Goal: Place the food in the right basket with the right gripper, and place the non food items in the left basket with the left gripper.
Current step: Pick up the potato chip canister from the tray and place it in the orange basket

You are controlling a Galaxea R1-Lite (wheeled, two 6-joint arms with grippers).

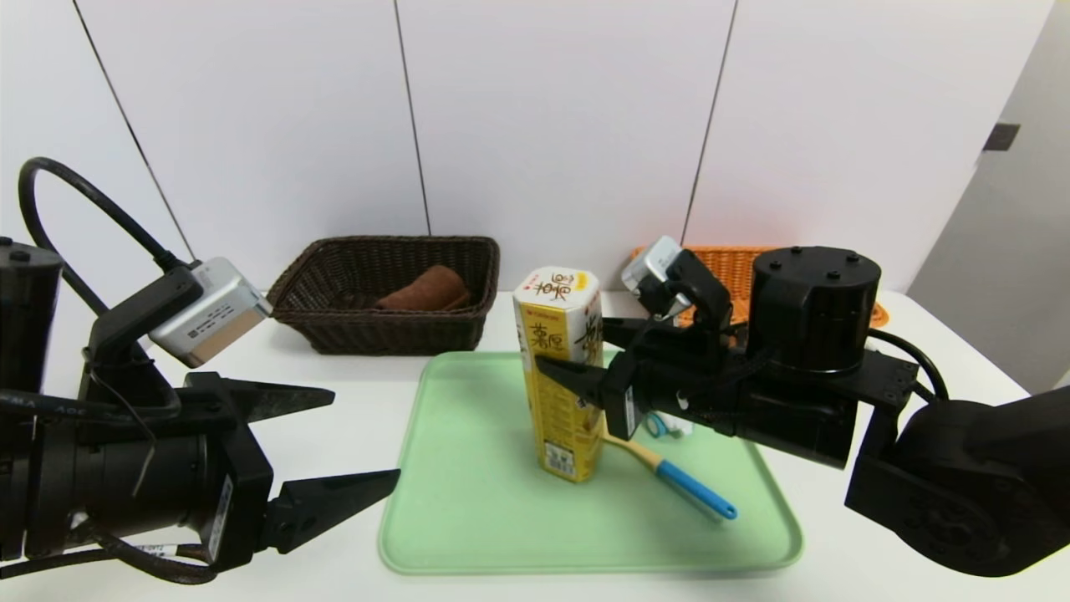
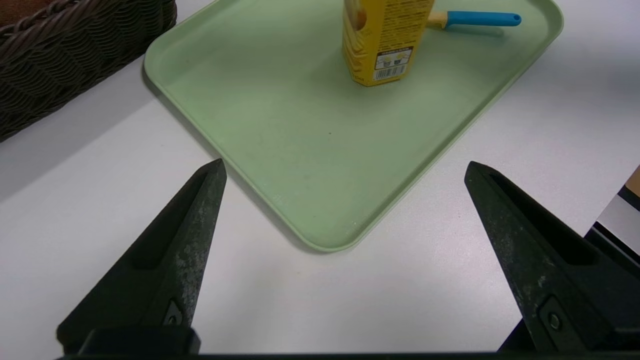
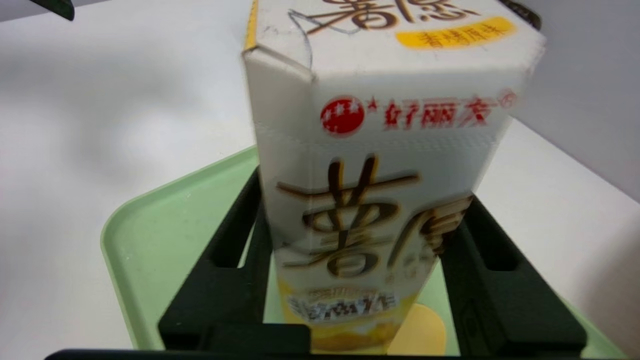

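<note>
Now the right hand is part closed, hugging the tall yellow snack box over the green tray; the left hand is wide open and holds nothing, near the tray; the brown towel sits in the dark basket

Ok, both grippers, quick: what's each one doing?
Left gripper: open, holding nothing, out beside the green tray.
Right gripper: closed on the snack carton, above the tray.
</note>
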